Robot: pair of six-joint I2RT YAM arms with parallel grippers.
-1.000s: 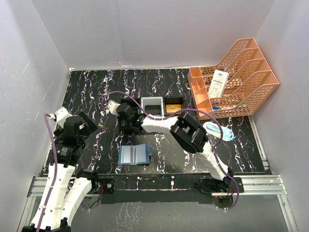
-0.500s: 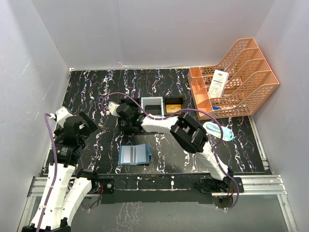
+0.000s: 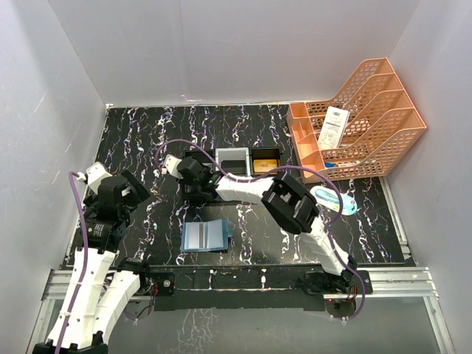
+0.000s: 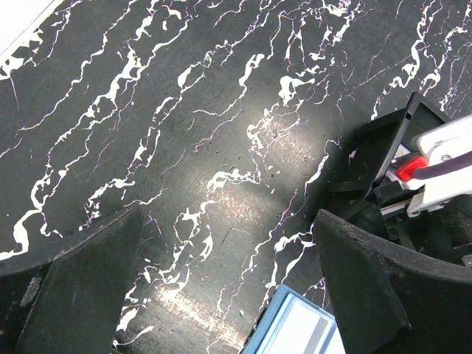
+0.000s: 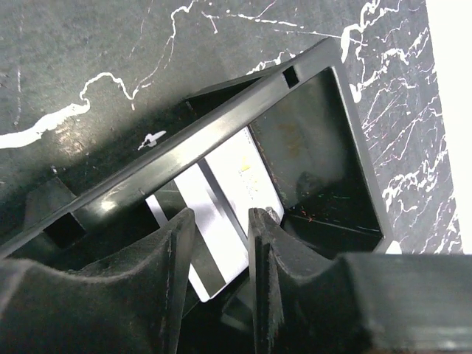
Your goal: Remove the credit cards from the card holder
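I'm working over the table (image 3: 147, 140), with the black-and-white tray (image 3: 248, 150) sitting mid-table. The card holder (image 3: 206, 236) is lying open and flat near the arm bases, apart from the tray. The left gripper (image 4: 228, 221) is hanging with jaws wide, holding nothing. The right gripper (image 5: 220, 221) is reaching into the tray's left end, jaws partly open above the cards lying there. They're gripping nothing. I'm judging that lifting away now could catch the tray wall and tip it.
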